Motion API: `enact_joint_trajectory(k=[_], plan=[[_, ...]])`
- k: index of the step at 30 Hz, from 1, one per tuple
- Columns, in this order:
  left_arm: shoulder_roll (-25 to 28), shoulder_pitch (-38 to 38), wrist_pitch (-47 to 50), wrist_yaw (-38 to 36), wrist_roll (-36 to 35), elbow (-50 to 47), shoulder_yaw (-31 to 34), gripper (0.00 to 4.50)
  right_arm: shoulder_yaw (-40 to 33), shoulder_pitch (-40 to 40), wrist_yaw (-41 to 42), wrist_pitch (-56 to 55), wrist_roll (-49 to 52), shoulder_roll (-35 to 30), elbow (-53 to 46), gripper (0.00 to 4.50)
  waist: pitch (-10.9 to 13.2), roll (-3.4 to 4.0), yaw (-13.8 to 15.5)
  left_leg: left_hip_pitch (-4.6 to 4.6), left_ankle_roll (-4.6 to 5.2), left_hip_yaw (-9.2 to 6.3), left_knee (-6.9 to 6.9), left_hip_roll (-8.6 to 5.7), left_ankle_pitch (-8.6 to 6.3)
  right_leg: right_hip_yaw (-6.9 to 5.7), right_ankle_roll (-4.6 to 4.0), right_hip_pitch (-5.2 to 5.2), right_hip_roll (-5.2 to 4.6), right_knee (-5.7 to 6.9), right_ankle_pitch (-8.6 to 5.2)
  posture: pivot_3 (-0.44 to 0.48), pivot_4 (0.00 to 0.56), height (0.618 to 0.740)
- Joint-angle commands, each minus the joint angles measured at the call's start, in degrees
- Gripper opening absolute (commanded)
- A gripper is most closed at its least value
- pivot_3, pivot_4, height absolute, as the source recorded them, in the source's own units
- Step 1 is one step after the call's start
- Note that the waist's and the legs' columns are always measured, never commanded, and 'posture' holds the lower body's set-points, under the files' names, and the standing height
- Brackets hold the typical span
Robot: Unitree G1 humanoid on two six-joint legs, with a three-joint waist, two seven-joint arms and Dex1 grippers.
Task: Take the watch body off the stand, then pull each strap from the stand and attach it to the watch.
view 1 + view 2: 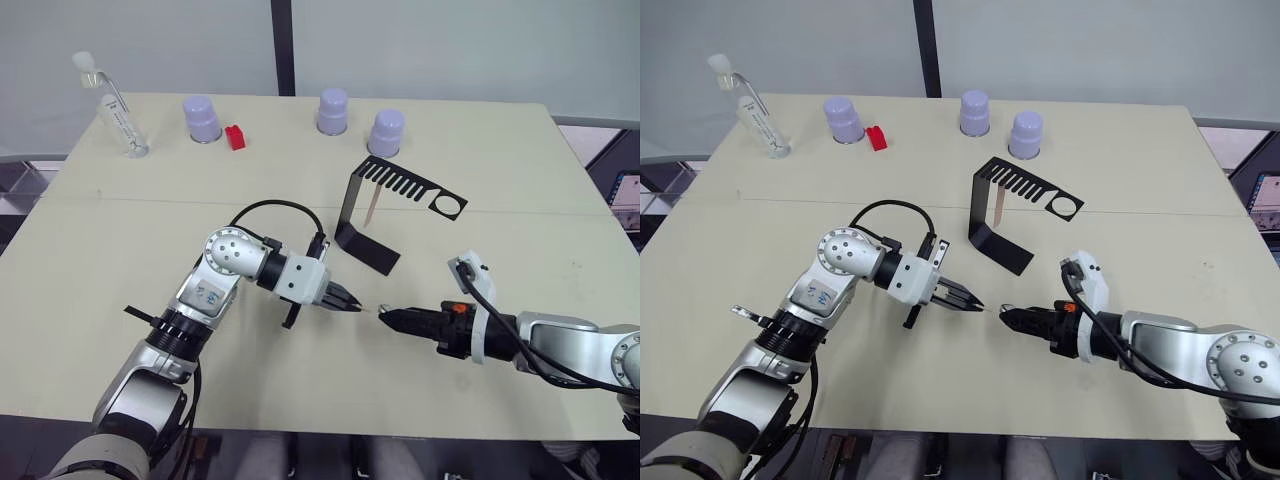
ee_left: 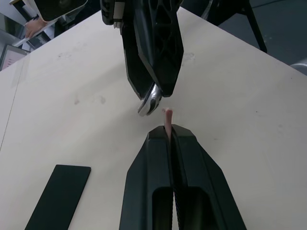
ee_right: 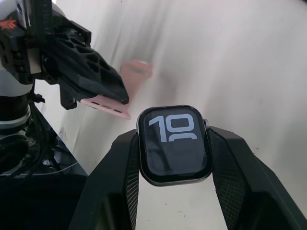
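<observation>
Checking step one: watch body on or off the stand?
Off. The watch body sits clamped in the right gripper, away from the stand.

We are in what looks like a lab or test room: a plain pale tabletop (image 1: 150,230) before bare grey wall panels, with three lavender cups (image 1: 202,118) and a clear tube (image 1: 115,108) set along its far edge, and a laptop screen at the right (image 1: 625,190).

Both head eyes looked steeply down over the whole beige rectangular counter (image 1: 300,140); each wrist camera sat close behind its jaws, sharing the counter's centre.
</observation>
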Motion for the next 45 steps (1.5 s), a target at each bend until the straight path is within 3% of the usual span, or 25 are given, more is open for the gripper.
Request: enact_joint_trajectory(k=[1, 45], plan=[[-0.4, -0.4, -0.7, 0.7, 0.3, -1.7, -0.1, 0.00, 0.6, -1.1, -0.4, -0.5, 1.4, 0.4, 0.1, 1.58, 0.0, 0.00, 0.0, 0.00, 0.00, 0.00, 0.00, 0.00, 0.00, -0.01, 0.00, 0.00, 0.00, -0.01, 0.00, 0.000, 0.150, 0.739], [-1.2, -1.8, -2.2, 0.9, 1.8, 1.6, -0.7, 0.00, -0.9, 0.3, 0.5, -0.8, 1.4, -0.9, -0.3, 1.58, 0.0, 0.00, 0.0, -0.02, 0.00, -0.04, -0.01, 0.00, 0.00, -0.04, 0.00, 0.00, -0.02, -0.04, 0.00, 0.000, 0.150, 0.739]])
